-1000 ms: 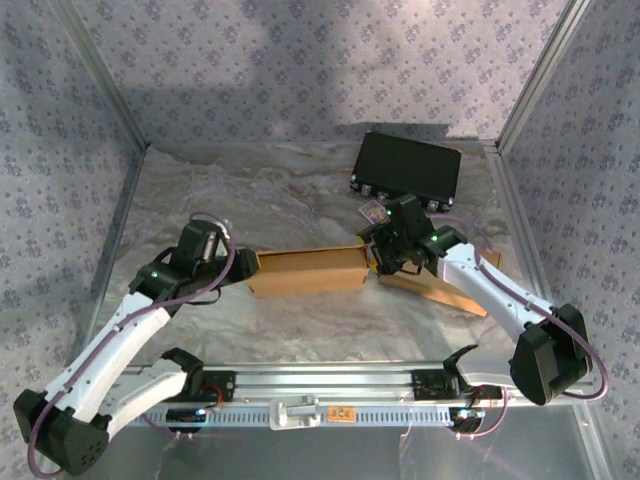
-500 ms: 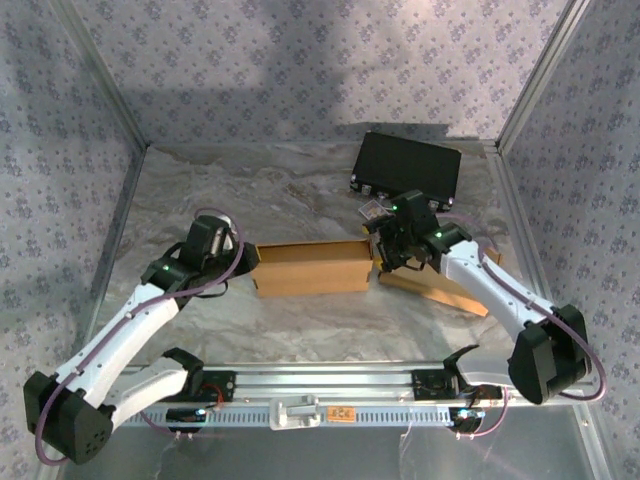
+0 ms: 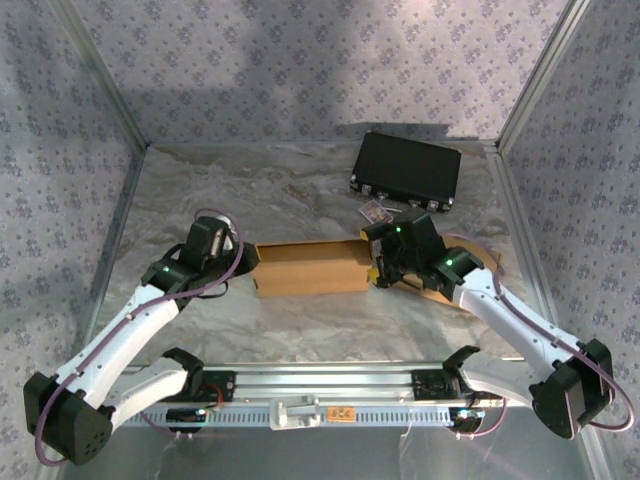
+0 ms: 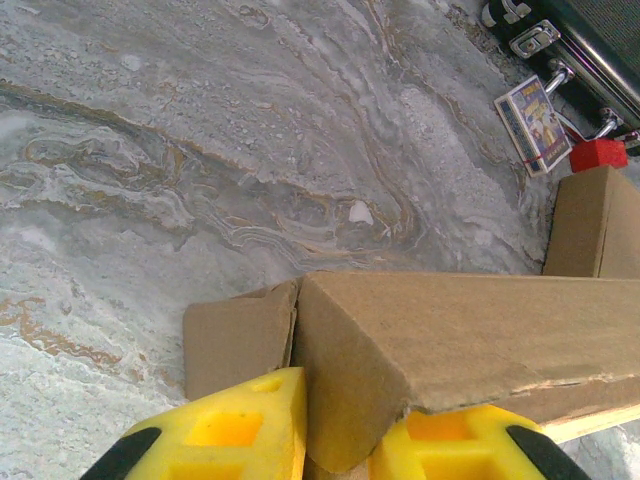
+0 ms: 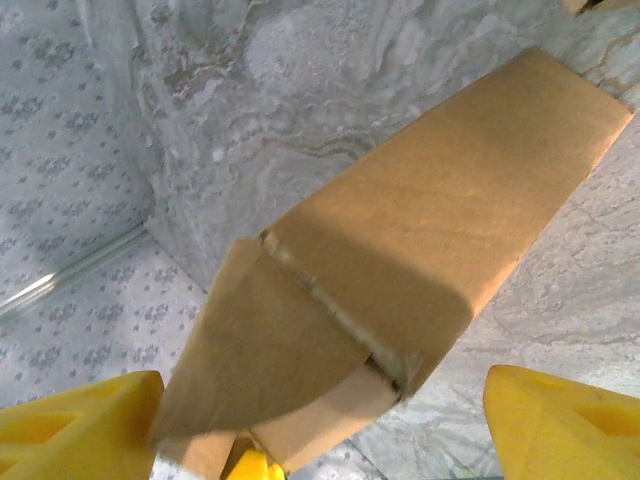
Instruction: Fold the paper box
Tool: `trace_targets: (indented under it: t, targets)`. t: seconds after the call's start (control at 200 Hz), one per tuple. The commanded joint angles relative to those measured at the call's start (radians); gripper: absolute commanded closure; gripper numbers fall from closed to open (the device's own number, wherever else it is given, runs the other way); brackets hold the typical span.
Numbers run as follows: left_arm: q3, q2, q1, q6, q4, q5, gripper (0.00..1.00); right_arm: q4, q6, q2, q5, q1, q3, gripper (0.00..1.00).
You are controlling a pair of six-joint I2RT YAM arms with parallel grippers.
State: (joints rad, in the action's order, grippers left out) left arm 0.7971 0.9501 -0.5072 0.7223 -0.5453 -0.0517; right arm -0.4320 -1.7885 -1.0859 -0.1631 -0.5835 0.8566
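Observation:
The brown paper box [image 3: 305, 268] lies lengthwise across the middle of the table. My left gripper [image 3: 243, 262] is at its left end, shut on the box's end wall [image 4: 370, 380], with one yellow finger [image 4: 235, 430] on each side; a loose side flap [image 4: 235, 340] sticks out beside it. My right gripper [image 3: 385, 265] stands open at the box's right end [image 5: 440, 240]. There a rounded end flap [image 5: 260, 350] hangs partly folded over the opening, and the right finger [image 5: 565, 410] is well clear of the cardboard.
A black case [image 3: 405, 172] lies at the back right. A small printed card box [image 3: 375, 212] and a red piece [image 4: 598, 153] sit just before it. Another cardboard piece [image 3: 440, 290] lies under my right arm. Patterned walls close in three sides.
My right gripper has opened wider and stayed at the box's right end as its arm swung outward. My left gripper closed further on the box's left end. The box stayed put.

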Motion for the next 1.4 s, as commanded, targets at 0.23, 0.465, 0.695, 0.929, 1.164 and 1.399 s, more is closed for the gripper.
trace_targets:
  t: [0.23, 0.465, 0.695, 0.929, 1.164, 1.399]
  targets:
    - [-0.007, 0.005, -0.014, -0.002, -0.098, 0.006, 0.74, 0.059, 0.006, -0.031, 0.074, -0.007, -0.018, 0.37]
    - [0.022, -0.012, -0.014, 0.029, -0.115, -0.029, 0.55, 0.060, 0.035, -0.050, 0.091, -0.006, -0.018, 0.44]
    - [0.092, -0.066, -0.012, 0.183, -0.187, -0.120, 0.41, 0.038, 0.046, -0.072, 0.082, 0.002, -0.004, 0.44]
    - [0.169, -0.110, 0.064, 0.324, -0.304, -0.147, 0.43, 0.033, 0.054, -0.080, 0.074, 0.009, 0.004, 0.44]
    - [0.154, 0.000, 0.202, 0.303, -0.158, -0.292, 0.43, 0.030, 0.060, -0.085, 0.068, 0.010, 0.011, 0.45]
    - [0.089, 0.039, 0.196, 0.300, -0.124, -0.330, 0.48, 0.025, 0.062, -0.097, 0.067, 0.008, 0.017, 0.46]
